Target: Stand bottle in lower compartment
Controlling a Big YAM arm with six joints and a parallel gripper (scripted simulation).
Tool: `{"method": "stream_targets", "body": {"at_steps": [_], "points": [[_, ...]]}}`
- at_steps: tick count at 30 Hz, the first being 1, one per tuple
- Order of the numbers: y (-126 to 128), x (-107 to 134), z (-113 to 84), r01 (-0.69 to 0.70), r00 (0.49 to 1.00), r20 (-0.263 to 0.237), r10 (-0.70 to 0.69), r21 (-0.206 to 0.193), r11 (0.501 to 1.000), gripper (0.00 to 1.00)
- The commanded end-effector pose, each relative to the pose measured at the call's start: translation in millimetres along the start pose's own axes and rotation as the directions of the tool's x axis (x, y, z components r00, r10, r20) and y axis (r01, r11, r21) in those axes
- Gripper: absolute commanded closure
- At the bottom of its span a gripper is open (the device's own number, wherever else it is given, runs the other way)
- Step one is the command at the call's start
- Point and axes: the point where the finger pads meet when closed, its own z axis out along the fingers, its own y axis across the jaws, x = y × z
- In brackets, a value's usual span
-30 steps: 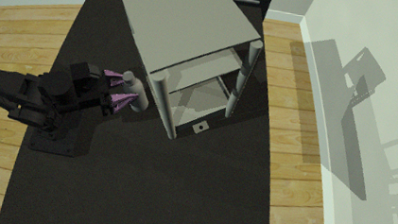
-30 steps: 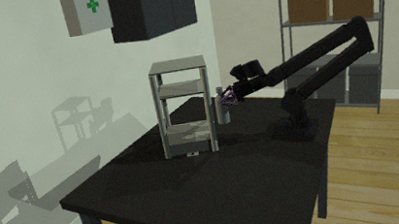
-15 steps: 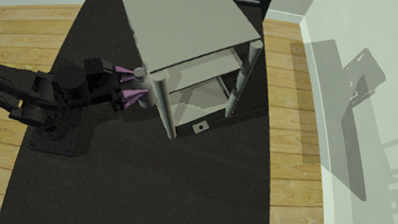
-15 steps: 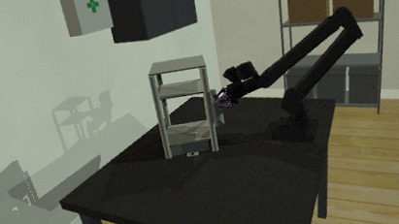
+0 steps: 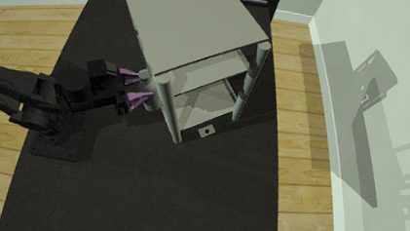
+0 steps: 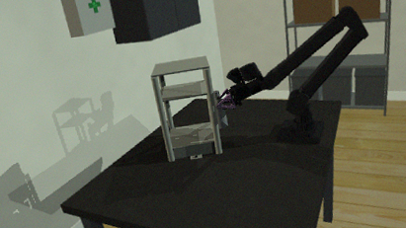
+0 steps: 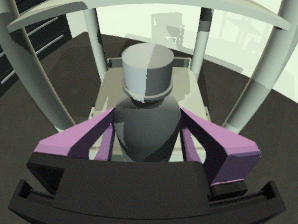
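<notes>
Bottle (image 7: 147, 119) sits clamped in the tool (image 7: 148, 137), purple fingers on both sides of its dark body, grey cap (image 7: 147, 71) pointing up. It's held off the tabletop (image 5: 148, 192), just beside the shelving unit (image 5: 169, 108), at its side near a front post, approx. level w/ the lower compartment; not inside yet.
</notes>
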Motion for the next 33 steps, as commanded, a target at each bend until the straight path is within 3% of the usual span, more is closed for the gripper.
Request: {"method": "stream_targets", "body": {"at_steps": [1, 12, 27, 33], "points": [[-9, -51, 11.8, 0.031, 0.995, 0.099, -0.031, 0.011, 0.999, 0.59], [-9, -52, 14.2, 0.031, 0.995, 0.099, -0.032, 0.01, 0.999, 0.59], [-8, -64, 46.1, 0.028, 0.995, 0.098, -0.028, 0.005, 1.0, 0.59], [-8, -66, 50.3, 0.027, 0.995, 0.098, -0.027, 0.007, 1.0, 0.59]]}}
